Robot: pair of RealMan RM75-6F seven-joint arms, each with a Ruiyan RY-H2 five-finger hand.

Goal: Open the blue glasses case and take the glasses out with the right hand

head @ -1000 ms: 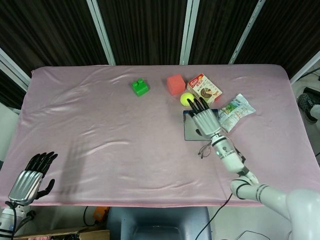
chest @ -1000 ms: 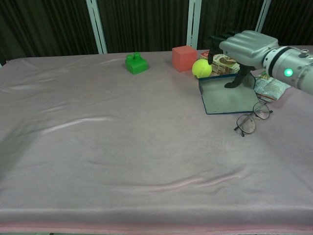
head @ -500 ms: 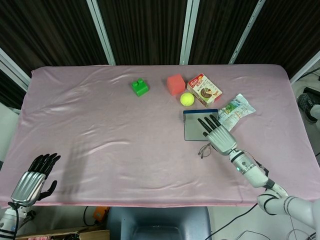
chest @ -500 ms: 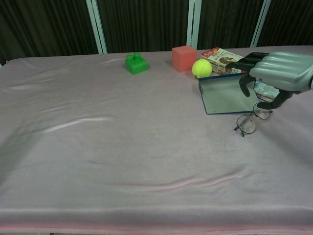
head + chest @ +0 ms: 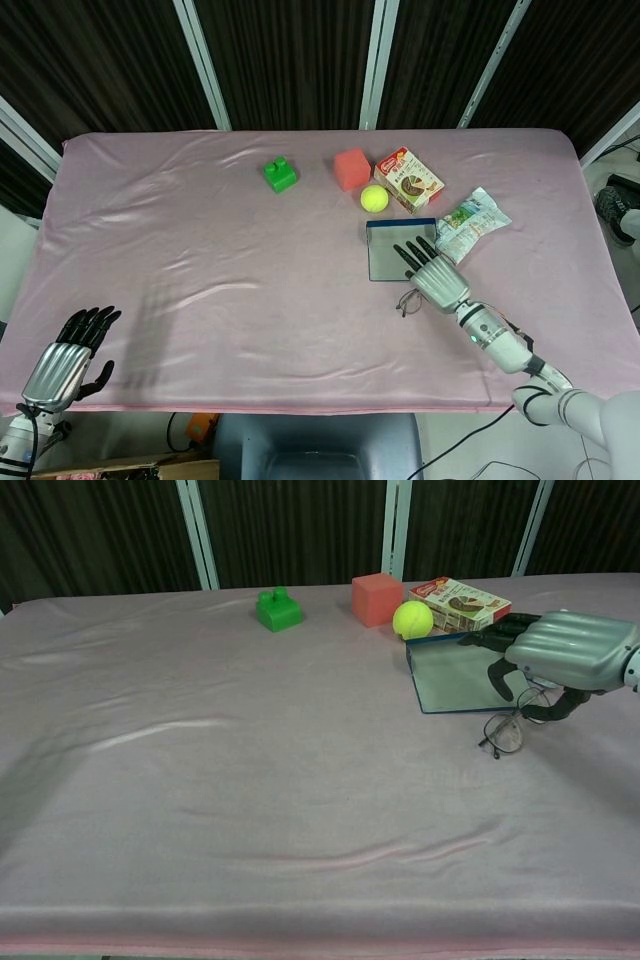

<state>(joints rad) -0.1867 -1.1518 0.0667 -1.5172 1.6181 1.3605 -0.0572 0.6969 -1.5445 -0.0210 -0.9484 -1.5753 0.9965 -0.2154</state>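
Your right hand (image 5: 565,652) hovers over glasses (image 5: 512,723), fingers half closed, gripping nothing — glasses lie on pink cloth (image 5: 250,780) just beside open blue case (image 5: 455,680). Left hand (image 5: 62,365) idle, fingers apart, near-left table edge.

the print on the snack box (image 5: 409,180) and packet (image 5: 472,222) is too small to read.
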